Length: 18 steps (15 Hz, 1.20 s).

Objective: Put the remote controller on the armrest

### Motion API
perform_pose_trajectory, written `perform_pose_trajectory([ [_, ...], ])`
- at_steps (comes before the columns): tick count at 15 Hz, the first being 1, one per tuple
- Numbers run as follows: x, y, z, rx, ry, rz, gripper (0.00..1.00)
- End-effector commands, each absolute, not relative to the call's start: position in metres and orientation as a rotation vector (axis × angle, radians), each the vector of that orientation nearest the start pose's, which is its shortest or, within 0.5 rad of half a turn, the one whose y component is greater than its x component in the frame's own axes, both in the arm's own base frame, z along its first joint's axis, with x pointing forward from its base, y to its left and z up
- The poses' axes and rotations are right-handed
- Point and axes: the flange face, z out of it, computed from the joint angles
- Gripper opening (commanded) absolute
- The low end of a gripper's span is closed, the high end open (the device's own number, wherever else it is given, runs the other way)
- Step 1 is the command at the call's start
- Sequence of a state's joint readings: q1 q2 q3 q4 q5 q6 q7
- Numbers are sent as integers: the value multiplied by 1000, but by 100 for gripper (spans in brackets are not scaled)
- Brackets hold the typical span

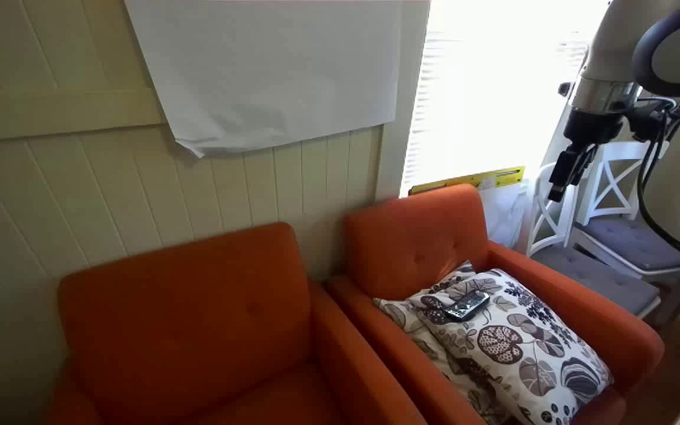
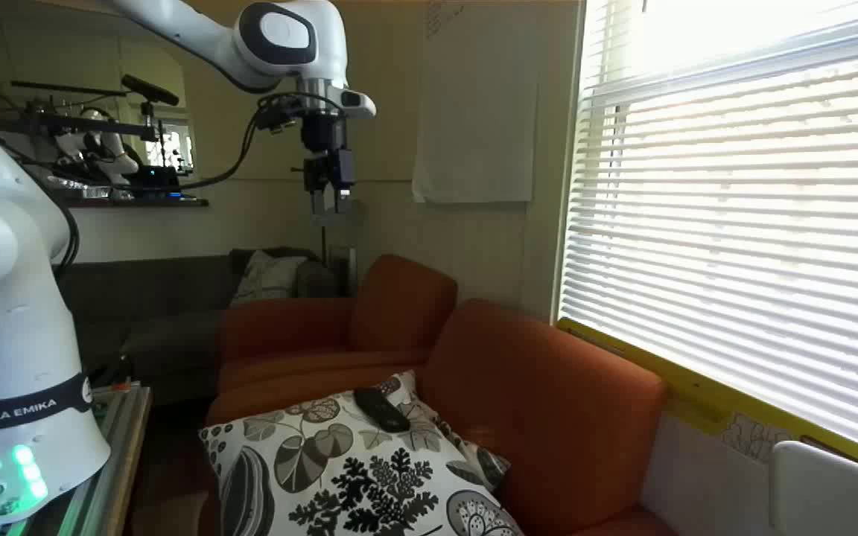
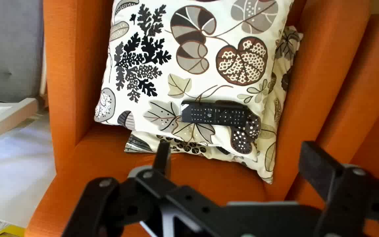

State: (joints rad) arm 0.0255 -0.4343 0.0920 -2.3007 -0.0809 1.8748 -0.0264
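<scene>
Wrist view: gripper point(image 3: 236, 148) spread wide, nothing held between its fingers point(image 3: 163, 159). Remote point(image 3: 214, 113) lies on the pillow point(image 3: 192, 74), near its lower edge as seen here, buttons up. A second pillow point(image 3: 267, 144) sits partly under the first. An armrest point(image 3: 61, 82) flanks the pillow on each side; cannot tell which is wanted. Handling, estimated: light, stiff, perhaps slick-shelled, not very fragile. Best hold is probably mid-length, fingers across the narrow width. They part along the remote's length, so a wrist turn seems called for. Pillow looks soft; pressing down may sink it and tip the remote, so a shallow pinch is advised.

In an exterior view, the remote sits on the pillow's end nearer the backrest point(image 1: 417, 236), touching neither armrest. Gripper hangs higher than the pillow, well apart.

In an exterior view, the arm point(image 2: 287, 37) reaches out with the gripper above pillow level; finger gap visible. Remote rests on the pillow.
</scene>
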Motion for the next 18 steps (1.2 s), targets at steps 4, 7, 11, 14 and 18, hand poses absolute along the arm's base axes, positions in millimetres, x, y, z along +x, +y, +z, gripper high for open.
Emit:
perform_pose_trajectory([
  [4,420,47,516,-3247,-259,-17,100],
  [7,420,47,516,-3247,-259,-17,100],
  [11,441,47,501,-3165,-580,78,100],
  [14,465,46,474,-3081,-809,140,100],
  [18,498,37,435,-2930,-1098,190,100],
])
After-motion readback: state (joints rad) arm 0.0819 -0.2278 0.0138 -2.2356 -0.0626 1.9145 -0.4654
